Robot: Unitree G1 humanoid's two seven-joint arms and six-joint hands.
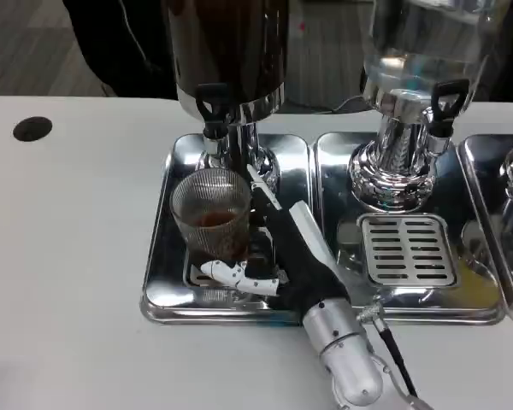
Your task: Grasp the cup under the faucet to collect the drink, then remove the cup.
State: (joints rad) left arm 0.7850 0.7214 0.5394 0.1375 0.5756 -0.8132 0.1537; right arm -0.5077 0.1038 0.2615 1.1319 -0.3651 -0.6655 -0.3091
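White table (68,256), round black hole (32,128), clear-liquid dispenser (410,102) on neighbouring slotted steel tray (474,295), possibly a third at right edge.

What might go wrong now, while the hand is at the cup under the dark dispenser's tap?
1. The cup already holds some brown drink; if the right hand tilts or jerks it while taking it away, it may spill onto the metal tray.
2. The cup sits close below the black tap; lifting it straight up might knock the rim against it.
3. The fingers seem low on the cup, so it may tip.
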